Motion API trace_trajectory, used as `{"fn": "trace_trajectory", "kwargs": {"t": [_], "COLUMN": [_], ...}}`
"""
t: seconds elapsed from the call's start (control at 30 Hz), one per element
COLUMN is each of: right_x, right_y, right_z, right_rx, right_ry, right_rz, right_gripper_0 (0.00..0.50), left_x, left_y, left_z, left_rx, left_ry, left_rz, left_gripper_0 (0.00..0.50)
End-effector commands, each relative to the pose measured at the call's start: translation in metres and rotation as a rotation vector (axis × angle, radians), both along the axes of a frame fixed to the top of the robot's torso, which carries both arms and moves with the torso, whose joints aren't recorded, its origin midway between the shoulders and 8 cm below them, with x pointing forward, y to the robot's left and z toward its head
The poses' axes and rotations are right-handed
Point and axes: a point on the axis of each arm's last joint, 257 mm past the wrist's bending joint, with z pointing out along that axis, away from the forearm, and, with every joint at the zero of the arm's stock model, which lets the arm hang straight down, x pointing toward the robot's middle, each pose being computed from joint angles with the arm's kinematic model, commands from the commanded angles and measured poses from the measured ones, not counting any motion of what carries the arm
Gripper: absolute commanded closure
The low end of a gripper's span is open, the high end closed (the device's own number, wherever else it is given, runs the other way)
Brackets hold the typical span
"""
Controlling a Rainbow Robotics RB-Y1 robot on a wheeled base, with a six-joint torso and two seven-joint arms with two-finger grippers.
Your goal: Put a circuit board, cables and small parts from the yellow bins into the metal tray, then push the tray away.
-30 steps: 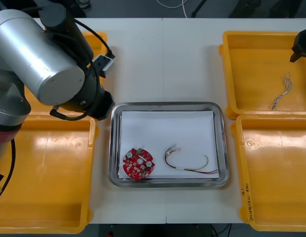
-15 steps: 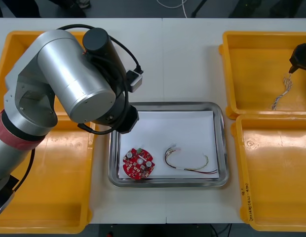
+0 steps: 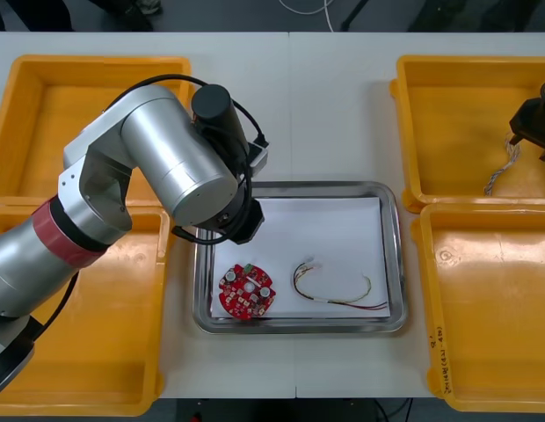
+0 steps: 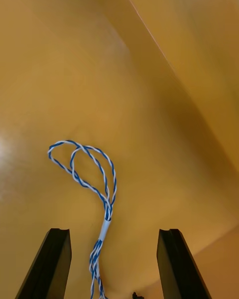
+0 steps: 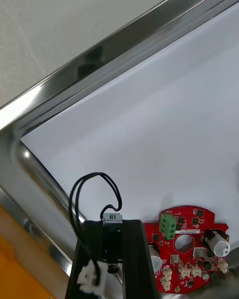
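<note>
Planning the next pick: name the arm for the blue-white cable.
Right: right gripper hangs over the blue and white cable, jaws open astride it; left gripper holds a black cable over the tray.

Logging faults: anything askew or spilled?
Nothing odd: round red circuit board and red-yellow cable lie inside the metal tray, left gripper holds a black cable over it, right gripper open above the blue-white cable.

The light table (image 3: pixel 334 105) carries the metal tray (image 3: pixel 299 186), set between four yellow bins (image 3: pixel 97 352).
</note>
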Motion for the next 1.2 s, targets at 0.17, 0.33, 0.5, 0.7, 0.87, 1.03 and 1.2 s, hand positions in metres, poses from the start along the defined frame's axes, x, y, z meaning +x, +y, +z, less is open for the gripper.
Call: {"fn": "trace_trajectory", "kwargs": {"t": [0.17, 0.33, 0.5, 0.7, 0.87, 1.03, 1.2], "right_x": [0.018, 0.021, 0.025, 0.023, 0.021, 0.020, 0.018], "right_y": [0.010, 0.024, 0.027, 0.030, 0.033, 0.036, 0.033], "right_z": [0.019, 0.011, -0.001, -0.010, -0.018, -0.025, -0.032], "right_rx": [0.092, 0.153, 0.173, 0.175, 0.189, 0.196, 0.190], "right_ry": [-0.078, -0.087, -0.103, -0.090, -0.087, -0.081, -0.079], "right_rz": [-0.084, -0.095, -0.105, -0.106, -0.108, -0.109, -0.110], "right_gripper_0": [0.000, 0.000, 0.000, 0.000, 0.000, 0.000, 0.000], "left_x": [0.019, 0.027, 0.027, 0.027, 0.028, 0.028, 0.027], "left_y": [-0.016, -0.010, -0.008, -0.007, -0.008, -0.008, -0.009], "left_z": [-0.002, -0.013, -0.015, -0.016, -0.016, -0.014, -0.004], "left_rx": [-0.044, -0.031, -0.032, -0.035, -0.043, -0.045, -0.044], "left_ry": [-0.033, -0.045, -0.041, -0.037, -0.036, -0.039, -0.050], "left_rz": [0.050, 0.061, 0.065, 0.070, 0.072, 0.074, 0.074], "left_gripper_0": [0.499, 0.498, 0.498, 0.218, 0.000, 0.000, 0.000]}}
